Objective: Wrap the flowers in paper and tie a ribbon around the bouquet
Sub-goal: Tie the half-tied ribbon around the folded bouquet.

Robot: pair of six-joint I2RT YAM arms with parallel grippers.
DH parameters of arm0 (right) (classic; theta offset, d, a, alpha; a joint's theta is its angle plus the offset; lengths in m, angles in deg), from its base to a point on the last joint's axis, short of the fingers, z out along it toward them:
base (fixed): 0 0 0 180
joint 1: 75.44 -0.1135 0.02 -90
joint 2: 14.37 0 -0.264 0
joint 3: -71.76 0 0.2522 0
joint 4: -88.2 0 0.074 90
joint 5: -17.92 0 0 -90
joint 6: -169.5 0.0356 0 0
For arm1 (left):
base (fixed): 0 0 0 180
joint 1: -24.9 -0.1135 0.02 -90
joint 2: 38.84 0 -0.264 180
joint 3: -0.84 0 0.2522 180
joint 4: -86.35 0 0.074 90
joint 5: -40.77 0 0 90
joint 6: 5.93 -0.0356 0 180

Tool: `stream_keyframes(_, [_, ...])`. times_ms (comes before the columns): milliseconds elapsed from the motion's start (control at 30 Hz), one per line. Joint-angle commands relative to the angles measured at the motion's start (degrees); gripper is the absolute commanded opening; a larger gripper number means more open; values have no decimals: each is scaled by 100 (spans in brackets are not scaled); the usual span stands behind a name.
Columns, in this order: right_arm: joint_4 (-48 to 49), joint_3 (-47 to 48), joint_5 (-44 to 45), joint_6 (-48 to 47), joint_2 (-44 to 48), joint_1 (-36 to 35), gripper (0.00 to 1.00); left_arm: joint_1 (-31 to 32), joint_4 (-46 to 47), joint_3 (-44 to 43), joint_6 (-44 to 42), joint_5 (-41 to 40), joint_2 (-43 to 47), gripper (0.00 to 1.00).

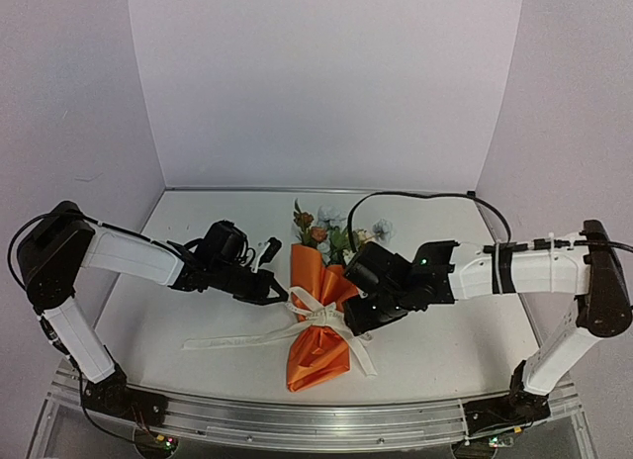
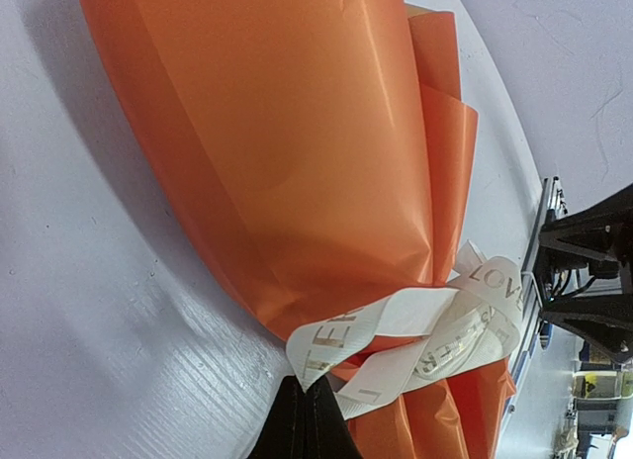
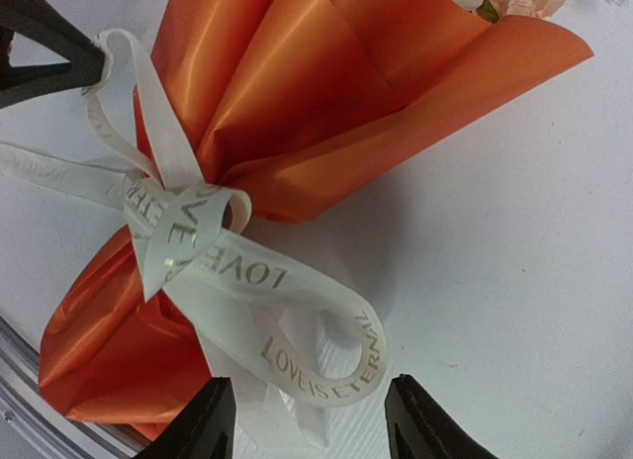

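Observation:
The bouquet [image 1: 318,325] lies mid-table, an orange paper [image 2: 297,133] cone with its narrow end toward me. The flowers [image 1: 331,236] poke out at its far end. A cream ribbon [image 1: 318,309] printed with gold letters is knotted in a bow round the pinched waist. My left gripper [image 2: 309,395] is shut on the tip of the bow's left loop [image 2: 336,345]. On the other side, my right gripper [image 3: 309,405] stands open. The right loop [image 3: 326,350] lies slack on the table just ahead of its fingers, touching neither. A ribbon tail [image 1: 227,338] trails left.
White walls close in the table on three sides. A metal rail [image 1: 297,419] runs along the near edge, just below the cone's tip. A black cable [image 1: 415,194] arcs over the right arm in front of the flowers.

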Motion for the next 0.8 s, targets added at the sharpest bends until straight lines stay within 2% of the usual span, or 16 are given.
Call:
stream_keyframes(0, [1052,16,-869,-576,-355,298,53,-29,96,-109,-60,127,100,0])
stream_keyframes(300, [1672,-144,-1297,-677,-720,555,56,-29,40,-159,-64,141,72,0])
stream_keyframes(467, [1888,-311,-1412,-553,-829,575,52,-29,-25,-171,-76,78,85,0])
stream_keyframes(633, [1924,-470,-1259,-365,-625,582,33,-29,-77,-177,-32,-29,90,0])
stream_keyframes(767, [1838,-595,-990,-190,-387,585,14,-29,-142,-149,41,-186,134,0])
